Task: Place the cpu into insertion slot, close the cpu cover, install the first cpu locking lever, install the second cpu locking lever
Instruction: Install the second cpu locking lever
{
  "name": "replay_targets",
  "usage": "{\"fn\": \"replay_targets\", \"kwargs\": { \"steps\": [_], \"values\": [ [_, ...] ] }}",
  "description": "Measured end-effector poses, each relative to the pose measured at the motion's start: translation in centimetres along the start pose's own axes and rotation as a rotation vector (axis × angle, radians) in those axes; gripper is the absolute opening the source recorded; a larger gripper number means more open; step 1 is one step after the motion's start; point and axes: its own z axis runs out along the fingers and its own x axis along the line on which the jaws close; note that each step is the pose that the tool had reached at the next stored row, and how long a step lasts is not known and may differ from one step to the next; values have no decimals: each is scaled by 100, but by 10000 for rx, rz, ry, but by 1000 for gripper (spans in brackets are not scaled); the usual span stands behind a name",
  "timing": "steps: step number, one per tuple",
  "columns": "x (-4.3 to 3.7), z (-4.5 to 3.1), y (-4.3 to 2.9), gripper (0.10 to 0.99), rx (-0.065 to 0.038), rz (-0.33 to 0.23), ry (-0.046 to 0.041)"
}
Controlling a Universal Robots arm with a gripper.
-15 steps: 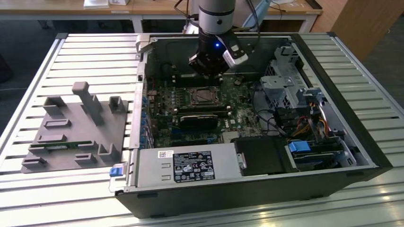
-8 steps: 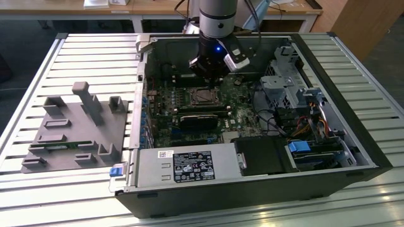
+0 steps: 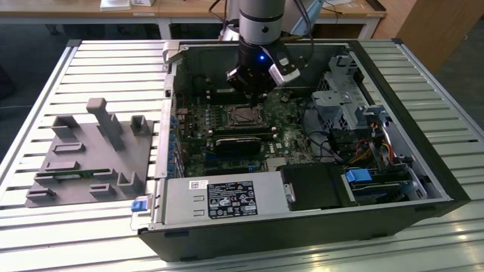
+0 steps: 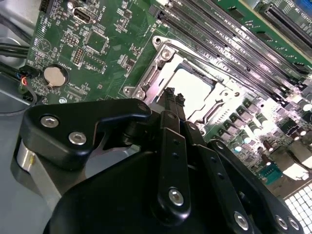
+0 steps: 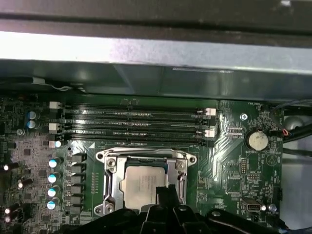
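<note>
The cpu [image 5: 143, 183] lies in the insertion slot [image 5: 108, 181] on the green board, its pale metal face up. It is also visible in the second wrist view [image 4: 191, 89] and, small, in the exterior view [image 3: 243, 115]. The silvery cpu cover [image 5: 181, 176] lies flat around it, framing the chip through its window. My gripper [image 4: 173, 99] hangs just above the socket's edge, its thin black fingers pressed together with nothing between them. In the exterior view the gripper [image 3: 246, 88] stands over the back of the board, just behind the socket.
Long memory slots [image 5: 136, 122] run beside the socket, and a coin battery [image 5: 257, 140] sits further along the board. A black heatsink block [image 3: 238, 145], the power supply [image 3: 226, 198] and a drive cage [image 3: 348, 110] crowd the case. A grey fixture plate [image 3: 90, 153] lies at the exterior view's left.
</note>
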Motion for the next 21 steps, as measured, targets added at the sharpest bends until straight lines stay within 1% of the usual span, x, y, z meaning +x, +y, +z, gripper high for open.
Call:
{"fn": "replay_targets", "kwargs": {
  "steps": [2,6,8,11,15,16,18,21],
  "values": [
    [-1,-15,0,106,9,-1,0],
    [-2,-79,0,106,34,3,0],
    [-2,-85,-11,106,41,5,0],
    [2,-87,-70,106,44,5,1],
    [5,-88,-194,106,42,3,1],
    [5,-88,-218,106,43,4,14],
    [6,-89,-246,106,43,5,41],
    [8,-89,-299,106,42,6,53]
  ]
}}
